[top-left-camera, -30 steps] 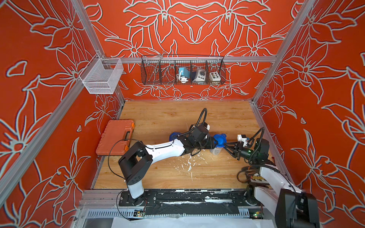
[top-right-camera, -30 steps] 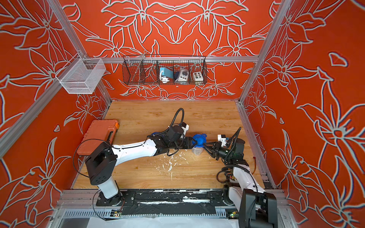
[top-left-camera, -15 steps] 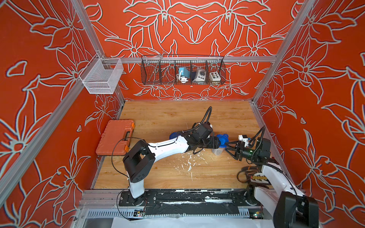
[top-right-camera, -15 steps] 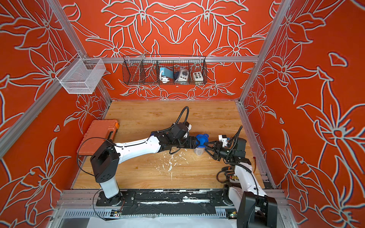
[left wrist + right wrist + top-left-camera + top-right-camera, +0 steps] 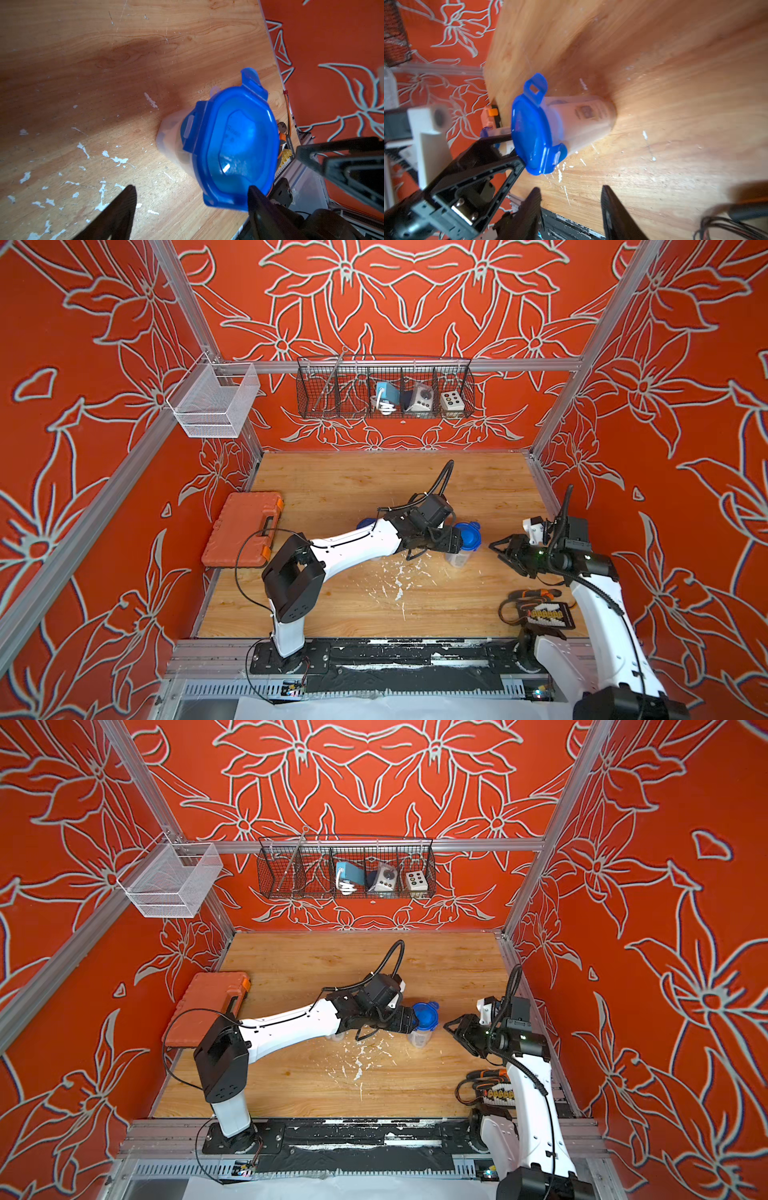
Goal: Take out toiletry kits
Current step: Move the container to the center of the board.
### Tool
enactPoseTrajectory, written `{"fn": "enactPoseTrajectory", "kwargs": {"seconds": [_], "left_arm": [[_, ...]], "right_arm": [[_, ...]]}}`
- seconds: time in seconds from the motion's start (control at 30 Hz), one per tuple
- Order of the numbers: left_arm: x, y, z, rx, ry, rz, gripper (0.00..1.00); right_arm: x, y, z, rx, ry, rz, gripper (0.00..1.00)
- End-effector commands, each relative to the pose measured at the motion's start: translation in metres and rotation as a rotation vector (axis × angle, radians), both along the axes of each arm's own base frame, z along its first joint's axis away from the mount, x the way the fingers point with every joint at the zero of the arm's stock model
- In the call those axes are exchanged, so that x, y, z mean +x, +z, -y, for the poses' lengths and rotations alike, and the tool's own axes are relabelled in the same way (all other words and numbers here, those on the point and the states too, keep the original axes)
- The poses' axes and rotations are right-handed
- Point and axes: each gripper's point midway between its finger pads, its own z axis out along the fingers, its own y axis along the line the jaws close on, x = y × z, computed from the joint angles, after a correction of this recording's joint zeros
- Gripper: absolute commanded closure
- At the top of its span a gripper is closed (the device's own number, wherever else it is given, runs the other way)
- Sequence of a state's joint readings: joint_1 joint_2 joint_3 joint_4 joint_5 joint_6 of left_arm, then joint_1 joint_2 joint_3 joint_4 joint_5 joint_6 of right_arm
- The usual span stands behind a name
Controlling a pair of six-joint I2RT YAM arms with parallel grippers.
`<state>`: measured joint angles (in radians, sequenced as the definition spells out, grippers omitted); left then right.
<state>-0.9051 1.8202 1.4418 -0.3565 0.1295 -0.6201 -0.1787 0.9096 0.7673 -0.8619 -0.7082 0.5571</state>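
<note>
A clear tub [image 5: 458, 559] with a blue clip lid [image 5: 468, 534] stands upright on the wooden surface [image 5: 374, 485], right of centre. The toiletry kit is shut inside it. Through the clear wall, the right wrist view shows a white-labelled bottle [image 5: 584, 113], so nothing is out yet.

My left tool [image 5: 191, 188] sits at the lid's rim with its jaws wide. One fingertip [image 5: 512, 162] touches the rim, but the tool grips nothing. I judge I am there to work the clips, since one flap [image 5: 535, 88] sticks up, already free.

My right tool [image 5: 571, 191] hangs near the tub on its other side, not touching it. Its jaws are partly apart and empty, probably ready to steady the body while the lid comes off.

A second blue lid [image 5: 365, 524] peeks out behind my left arm. An orange case [image 5: 243, 531] lies at the surface's left edge, well apart.
</note>
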Motion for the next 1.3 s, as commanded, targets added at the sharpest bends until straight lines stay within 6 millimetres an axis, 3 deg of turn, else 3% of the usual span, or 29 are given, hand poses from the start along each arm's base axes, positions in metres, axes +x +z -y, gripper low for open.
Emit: {"fn": "enactPoseTrajectory", "kwargs": {"seconds": [0.0, 0.23, 0.33, 0.47, 0.7, 0.9, 1.03, 1.17, 1.27], "left_arm": [[0.005, 0.036, 0.000, -0.058, -0.041, 0.088, 0.20], [0.020, 0.061, 0.003, -0.140, -0.110, 0.123, 0.18], [0.020, 0.056, 0.003, -0.160, -0.137, 0.096, 0.22], [0.019, 0.043, -0.002, -0.168, -0.154, 0.054, 0.24], [0.036, 0.019, -0.037, -0.138, -0.075, 0.006, 0.29], [0.033, 0.022, -0.050, -0.128, -0.061, 0.013, 0.29], [0.036, 0.024, -0.059, -0.111, -0.031, 0.025, 0.28], [0.043, 0.018, -0.068, -0.088, 0.006, 0.008, 0.28], [0.044, 0.019, -0.066, -0.107, 0.006, -0.005, 0.28]], "right_arm": [[-0.009, -0.030, 0.011, -0.098, 0.031, -0.147, 0.56], [0.037, -0.063, -0.012, 0.024, 0.085, -0.163, 0.50], [0.051, -0.069, -0.026, 0.062, 0.107, -0.154, 0.52], [0.056, -0.075, -0.045, 0.039, 0.167, -0.164, 0.52], [0.069, -0.077, -0.074, 0.040, 0.273, -0.163, 0.51], [0.089, -0.071, -0.104, 0.029, 0.398, -0.140, 0.51], [0.093, -0.069, -0.102, -0.001, 0.408, -0.134, 0.54], [0.084, -0.069, -0.094, -0.033, 0.401, -0.142, 0.58], [0.084, -0.053, -0.083, 0.011, 0.332, -0.076, 0.62]]}}
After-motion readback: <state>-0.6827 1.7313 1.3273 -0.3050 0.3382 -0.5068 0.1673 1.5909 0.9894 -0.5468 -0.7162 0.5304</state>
